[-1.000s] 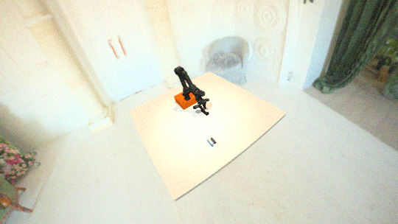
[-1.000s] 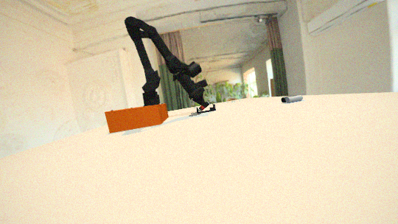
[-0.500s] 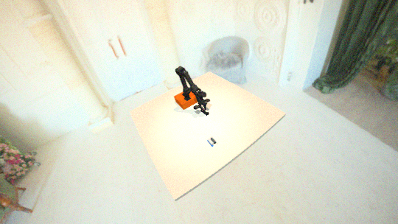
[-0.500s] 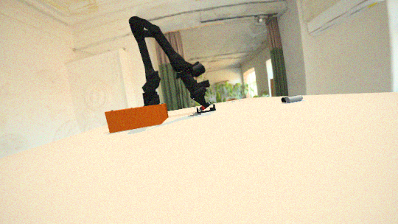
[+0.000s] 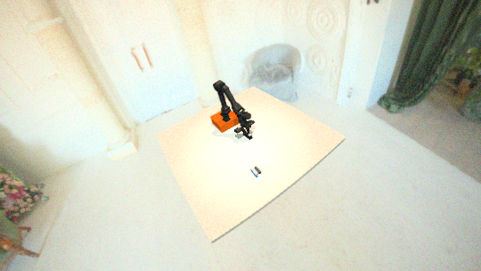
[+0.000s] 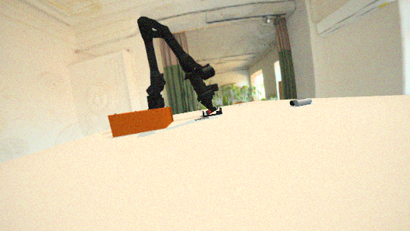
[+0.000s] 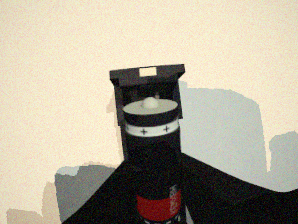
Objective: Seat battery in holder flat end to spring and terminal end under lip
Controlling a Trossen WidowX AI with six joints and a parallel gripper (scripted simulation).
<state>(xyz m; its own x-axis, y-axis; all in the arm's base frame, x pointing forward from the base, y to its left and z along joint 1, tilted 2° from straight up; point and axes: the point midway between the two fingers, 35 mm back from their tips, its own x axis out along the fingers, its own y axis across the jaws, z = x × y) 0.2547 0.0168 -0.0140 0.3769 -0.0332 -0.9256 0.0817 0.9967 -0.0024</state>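
Observation:
The battery (image 7: 152, 155) (image 6: 209, 112) is black with a red band. In the wrist view its silver terminal end faces the camera, just short of the holder's end wall and lip. The black holder (image 7: 147, 71) (image 6: 217, 114) lies on the table under it. In the exterior view the battery slants between the holder's end walls, terminal end higher. My gripper (image 7: 153, 164) (image 6: 210, 109) (image 5: 244, 133) is shut on the battery, low over the holder. The battery's flat end and the spring are hidden. The top view is too small to tell battery from holder.
A grey cylinder (image 6: 302, 102) (image 5: 256, 169) lies on the table farther out from the arm, with a thin blue strip (image 5: 254, 173) beside it. The orange block (image 6: 140, 123) (image 5: 223, 122) is at the arm's base. The table edge (image 5: 278, 196) is beyond the cylinder.

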